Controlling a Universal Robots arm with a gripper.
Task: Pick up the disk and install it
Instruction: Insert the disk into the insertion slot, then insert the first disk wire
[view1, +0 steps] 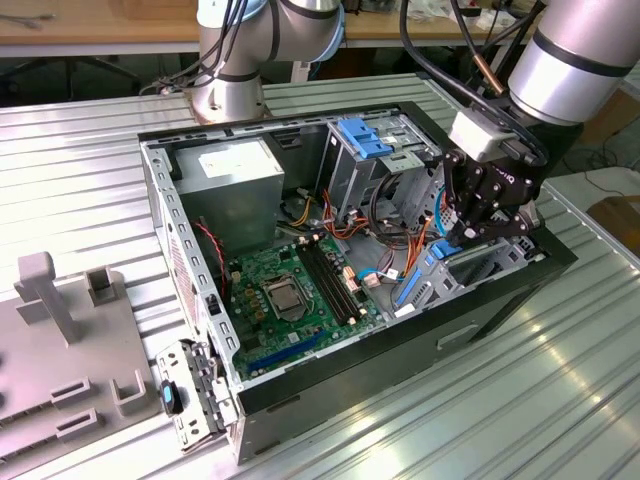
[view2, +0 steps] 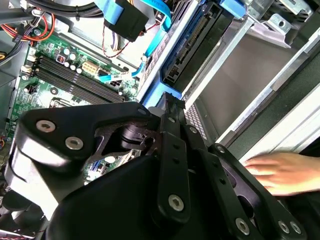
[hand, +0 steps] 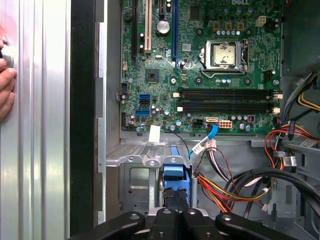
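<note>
The disk (view2: 192, 47) is standing on edge in the metal bay (view2: 250, 65). In the second wrist view its dark body and one blue rail are running away from the camera. In the first wrist view the disk (hand: 175, 172) is showing end-on as a narrow blue block beside the bay's grey frame.

The hand (hand: 175, 196) is pinching that blue end, with its two black fingers pressed close on either side. In the second wrist view the hand (view2: 172, 107) is showing its bolted linkages from the side, with the fingertips meeting at the disk's near end.

The exterior view is giving the wider setting. There the hand (view1: 478, 228) is reaching down into the corner of the open case (view1: 350, 385) on the exterior view's right, and the silver arm (view1: 570, 50) is rising above it. The case is lying on a ribbed metal counter (view1: 450, 430). The motherboard (view1: 290, 290) is sitting in the case's middle and a grey power supply (view1: 235, 180) at its far end.

The first wrist view is looking straight down on the motherboard and on a bundle of coloured cables (hand: 235, 185) just beside the disk.

A person's fingers (view2: 280, 170) are resting on the ribbed counter. In the first wrist view they (hand: 5, 95) are lying on the counter outside the case wall.
</note>
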